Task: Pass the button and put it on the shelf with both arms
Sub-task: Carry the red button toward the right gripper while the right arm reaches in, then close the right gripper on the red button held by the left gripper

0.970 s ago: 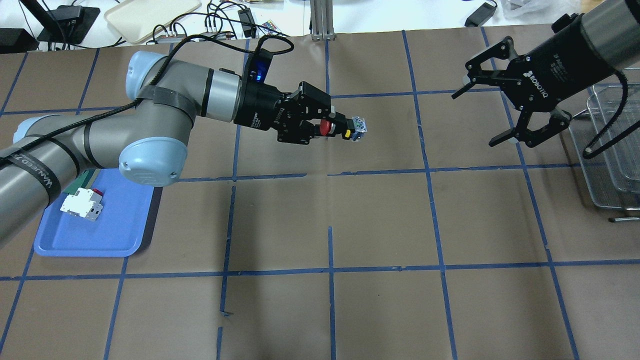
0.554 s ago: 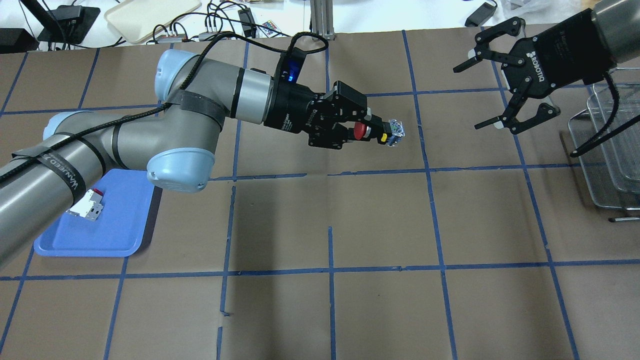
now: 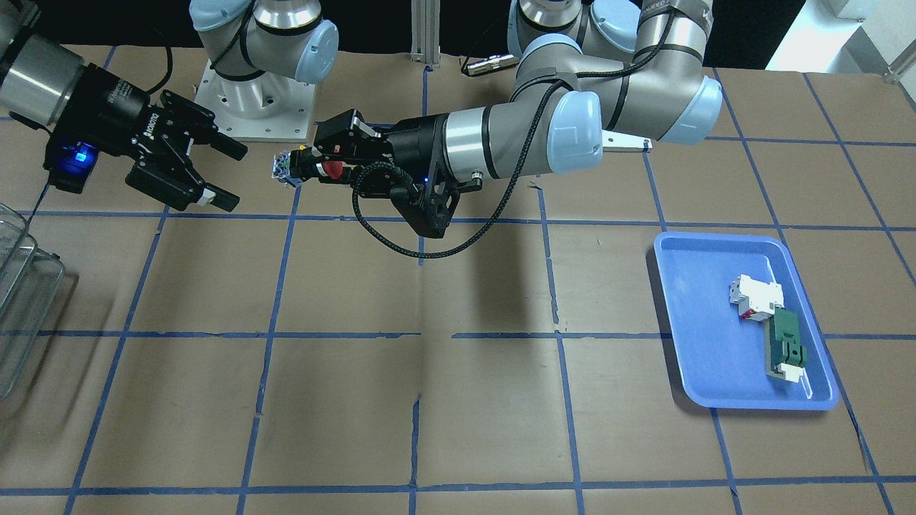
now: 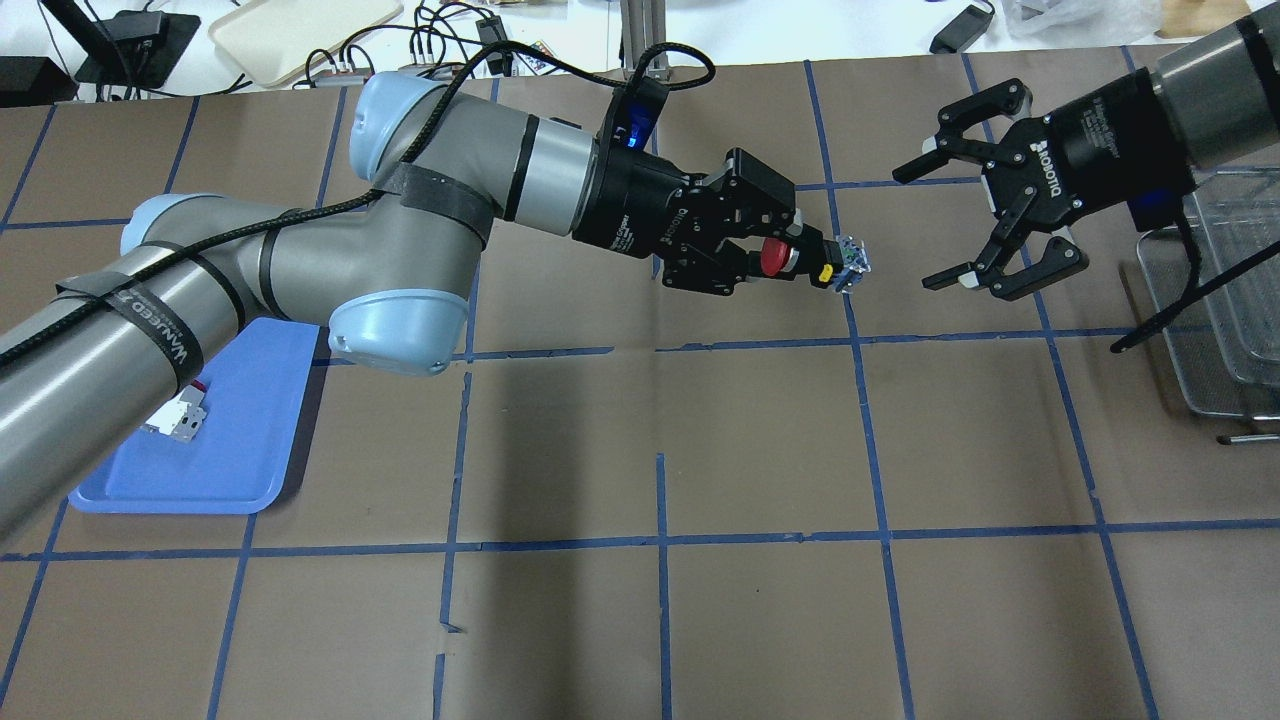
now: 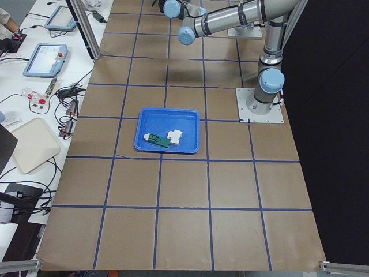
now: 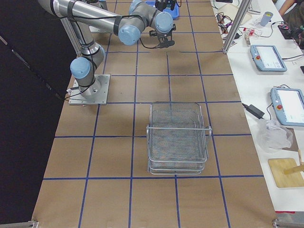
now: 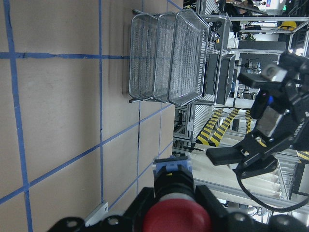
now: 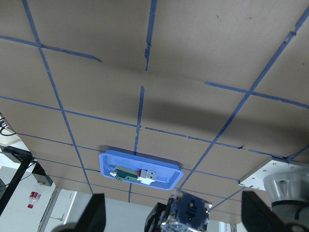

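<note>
My left gripper [image 4: 785, 255] is shut on the button [image 4: 773, 257], held sideways above the table with its red cap toward the palm and its bluish-grey base pointing at my right gripper [image 4: 918, 228]. The right gripper is open, a short gap from the base, with nothing in it. In the front view the button [image 3: 325, 169] sits in the left gripper [image 3: 322, 163], facing the open right gripper [image 3: 235, 177]. The left wrist view shows the button [image 7: 176, 217] and the shelf [image 7: 166, 58]. The right wrist view shows the button's base [image 8: 190, 210] between its fingers [image 8: 96, 212]. The shelf [image 4: 1230, 300] stands at the right edge.
A blue tray [image 4: 230, 470] lies at the left under my left arm. In the front view it [image 3: 708, 322] holds a white block [image 3: 755, 297] and a green flat part [image 3: 787, 343]. The shelf also shows in the right exterior view [image 6: 178, 137]. Cables and gear lie beyond the far edge.
My left arm has carried the button to the right, toward the right gripper. The right gripper has turned and come a little closer, still open.
</note>
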Controlling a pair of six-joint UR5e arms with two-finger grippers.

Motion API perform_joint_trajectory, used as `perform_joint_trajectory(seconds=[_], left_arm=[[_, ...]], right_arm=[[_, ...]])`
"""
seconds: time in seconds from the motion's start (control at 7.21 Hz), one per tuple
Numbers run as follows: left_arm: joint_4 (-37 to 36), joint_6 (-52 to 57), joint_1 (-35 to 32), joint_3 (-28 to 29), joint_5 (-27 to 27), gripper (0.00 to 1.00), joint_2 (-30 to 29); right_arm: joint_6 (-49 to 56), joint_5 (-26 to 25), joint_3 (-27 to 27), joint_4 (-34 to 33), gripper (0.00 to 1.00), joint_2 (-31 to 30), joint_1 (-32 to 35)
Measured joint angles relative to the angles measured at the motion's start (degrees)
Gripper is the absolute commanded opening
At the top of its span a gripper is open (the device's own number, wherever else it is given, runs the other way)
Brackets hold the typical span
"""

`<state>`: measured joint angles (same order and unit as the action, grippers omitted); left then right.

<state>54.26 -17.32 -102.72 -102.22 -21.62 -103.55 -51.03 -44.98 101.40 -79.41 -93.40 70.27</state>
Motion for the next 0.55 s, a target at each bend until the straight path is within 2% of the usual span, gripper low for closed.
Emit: perform_joint_trajectory(seconds=[0.55], left_arm=[[0.09,-0.80,-1.18,4.44,-0.16,0.00,-2.51]], right_arm=[[-2.69,3.46,0.55,2.83,1.00,-0.70,0.04]])
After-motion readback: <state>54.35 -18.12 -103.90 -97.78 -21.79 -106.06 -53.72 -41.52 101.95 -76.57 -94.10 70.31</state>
